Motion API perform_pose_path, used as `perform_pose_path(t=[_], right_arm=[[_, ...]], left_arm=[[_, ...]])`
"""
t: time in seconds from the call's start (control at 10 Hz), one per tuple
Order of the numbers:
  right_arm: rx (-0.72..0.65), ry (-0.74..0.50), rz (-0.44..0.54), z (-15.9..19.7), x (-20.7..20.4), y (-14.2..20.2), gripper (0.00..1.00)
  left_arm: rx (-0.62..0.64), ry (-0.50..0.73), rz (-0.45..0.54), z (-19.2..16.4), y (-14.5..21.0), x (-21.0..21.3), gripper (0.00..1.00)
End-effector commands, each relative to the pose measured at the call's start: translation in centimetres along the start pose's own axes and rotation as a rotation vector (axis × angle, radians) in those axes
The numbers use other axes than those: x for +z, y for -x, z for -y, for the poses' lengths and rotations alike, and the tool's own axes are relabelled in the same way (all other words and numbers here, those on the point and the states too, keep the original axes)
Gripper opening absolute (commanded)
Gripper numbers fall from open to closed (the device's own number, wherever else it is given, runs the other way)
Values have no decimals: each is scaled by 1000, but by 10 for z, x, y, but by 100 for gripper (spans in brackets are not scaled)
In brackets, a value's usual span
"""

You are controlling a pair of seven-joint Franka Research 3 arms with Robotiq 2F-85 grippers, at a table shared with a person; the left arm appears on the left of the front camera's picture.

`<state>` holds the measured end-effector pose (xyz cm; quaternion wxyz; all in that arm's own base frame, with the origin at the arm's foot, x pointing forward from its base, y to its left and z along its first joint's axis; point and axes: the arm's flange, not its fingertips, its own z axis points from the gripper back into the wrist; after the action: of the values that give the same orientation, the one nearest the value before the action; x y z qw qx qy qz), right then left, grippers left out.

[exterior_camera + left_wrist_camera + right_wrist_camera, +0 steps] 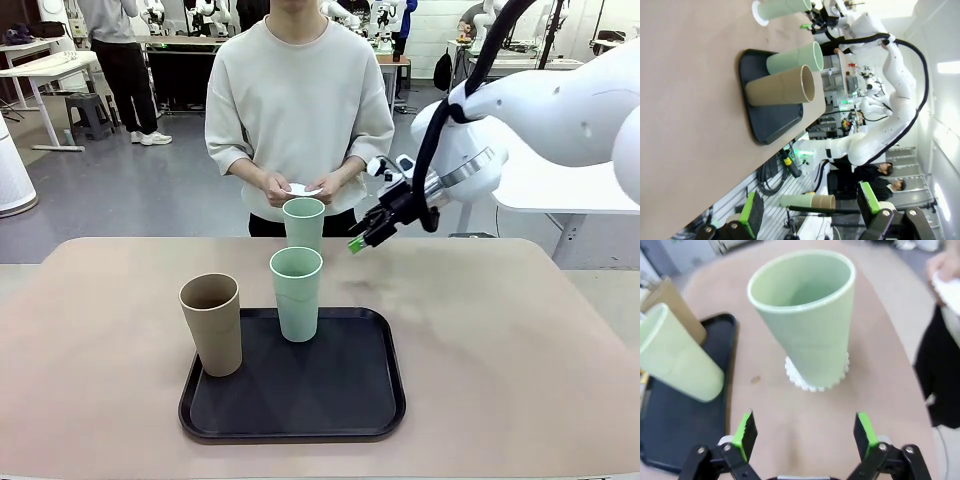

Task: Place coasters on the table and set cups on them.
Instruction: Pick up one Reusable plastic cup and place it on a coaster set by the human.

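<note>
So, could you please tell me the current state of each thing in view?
Far pale mint green tumbler: upright, empty, on a coaster.
White lacy paper coaster: flat on the beige table, under that tumbler.
Near mint green tumbler: upright on the black tray.
Tan-brown tumbler: upright on the tray.
Another white coaster: held in the person's hands.
Right arm's fingers: open, empty.
Left arm's fingers: open, empty.
</note>
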<state>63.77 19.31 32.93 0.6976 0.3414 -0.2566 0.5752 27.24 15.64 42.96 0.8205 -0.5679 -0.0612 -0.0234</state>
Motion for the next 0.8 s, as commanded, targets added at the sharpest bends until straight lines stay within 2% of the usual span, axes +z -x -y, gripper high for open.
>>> perform_pose_path(t=[0.0,0.3,0.7], right_arm=[[-24,46,-87,-16,40,-2,100],[20,113,-285,-54,110,-12,100],[7,198,-540,-126,175,-30,100]], left_arm=[[0,10,12,1,0,2,100],[0,10,12,1,0,2,100],[0,10,12,1,0,2,100]])
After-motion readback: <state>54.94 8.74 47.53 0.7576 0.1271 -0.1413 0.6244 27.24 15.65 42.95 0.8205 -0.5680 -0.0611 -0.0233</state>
